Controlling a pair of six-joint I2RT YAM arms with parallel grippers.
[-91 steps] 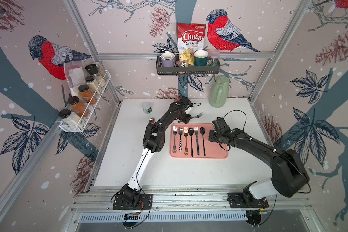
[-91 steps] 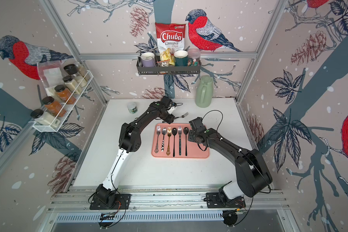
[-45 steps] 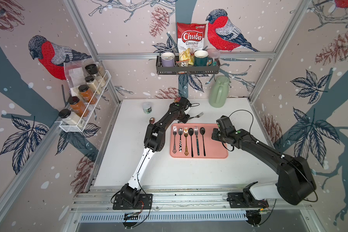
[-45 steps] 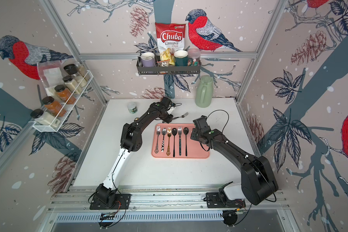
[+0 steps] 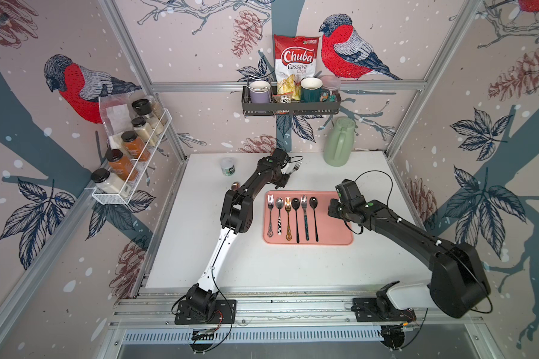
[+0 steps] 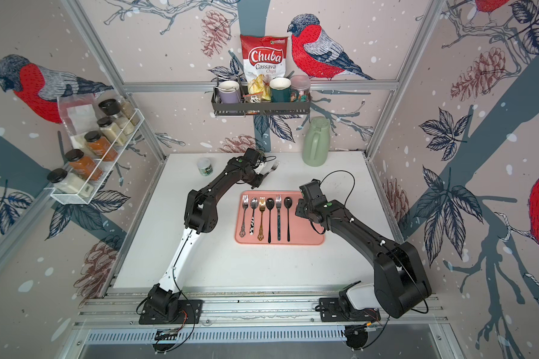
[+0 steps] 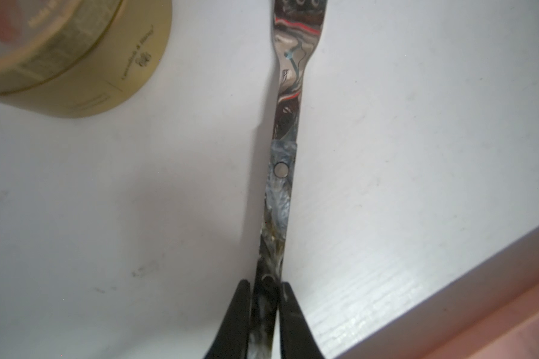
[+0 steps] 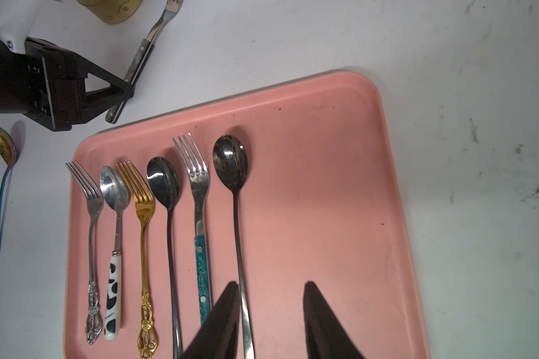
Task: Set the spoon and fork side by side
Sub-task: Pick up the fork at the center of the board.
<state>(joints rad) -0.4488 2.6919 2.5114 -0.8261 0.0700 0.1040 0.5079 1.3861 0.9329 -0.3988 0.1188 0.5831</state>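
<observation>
Clamping the fork's [image 7: 282, 174] handle end, your left pincer [image 7: 264, 283] is gripping off-balance, so you should be lifting slowly; right pincer [image 8: 270, 283] is hanging apart, empty.

Bright, even overhead light; soft shadows on worktop [image 5: 293, 267], glint on black spoon [image 8: 230, 158]; top views bow at edges; left wrist close-up soft, tin [image 7: 75, 62] blurred

Here's a mock kitchen inside a lab booth: spice rack [image 5: 112, 197], mug shelf [image 5: 290, 107], bird wallpaper [image 5: 346, 52] over aluminium framing [image 5: 199, 87], white tabletop [image 5: 293, 267].
</observation>
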